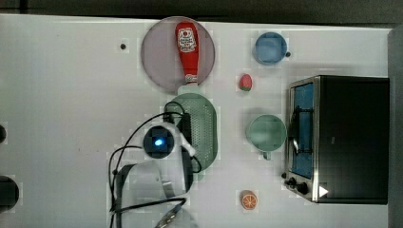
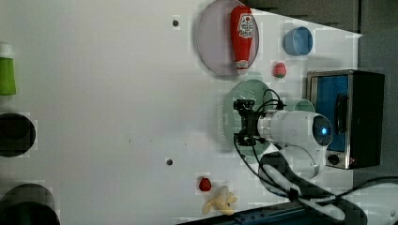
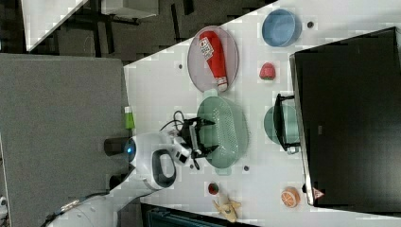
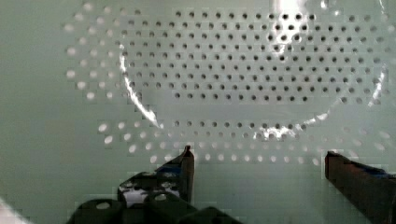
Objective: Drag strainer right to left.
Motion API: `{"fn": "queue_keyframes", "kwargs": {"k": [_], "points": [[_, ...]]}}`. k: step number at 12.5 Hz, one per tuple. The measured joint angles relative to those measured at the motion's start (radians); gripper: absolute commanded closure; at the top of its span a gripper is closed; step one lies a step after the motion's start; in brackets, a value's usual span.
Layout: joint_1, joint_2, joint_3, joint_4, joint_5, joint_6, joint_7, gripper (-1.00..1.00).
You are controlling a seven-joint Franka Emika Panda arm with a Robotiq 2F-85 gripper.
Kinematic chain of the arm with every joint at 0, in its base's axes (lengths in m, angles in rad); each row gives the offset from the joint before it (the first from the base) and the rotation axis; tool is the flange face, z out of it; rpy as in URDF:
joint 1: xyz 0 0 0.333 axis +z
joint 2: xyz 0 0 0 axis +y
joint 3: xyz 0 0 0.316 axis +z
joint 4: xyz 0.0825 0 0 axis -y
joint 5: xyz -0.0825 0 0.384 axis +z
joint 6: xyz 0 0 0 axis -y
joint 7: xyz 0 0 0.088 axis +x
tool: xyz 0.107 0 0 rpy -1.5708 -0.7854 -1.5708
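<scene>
Both my fingers (image 4: 187, 163) spread wide, released, holding nothing, inside the strainer (image 1: 205, 124) bowl on the tabletop (image 1: 71, 104), below the ketchup bottle (image 1: 187, 50).

The pale green oval plastic strainer (image 1: 205, 124) is set right way up on the white table (image 1: 71, 118). Many little holes are seen in its bottom. It is placed just beside the round plate (image 1: 159, 61).

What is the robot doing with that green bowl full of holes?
The robot arm has put its hand over the pale green strainer, and the hand is wide open. It is not gripping anything yet. The strainer sits on the white table next to a plate with a ketchup bottle on it.
</scene>
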Motion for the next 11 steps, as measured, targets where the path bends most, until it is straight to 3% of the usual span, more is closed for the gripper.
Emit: {"fn": "queue_keyframes", "kwargs": {"k": [6, 11], "points": [[0.111, 0.037, 0.046, 0.016, 0.002, -0.002, 0.085, -1.0], [0.139, 0.088, 0.05, 0.104, 0.003, -0.126, 0.123, -1.0]]}}
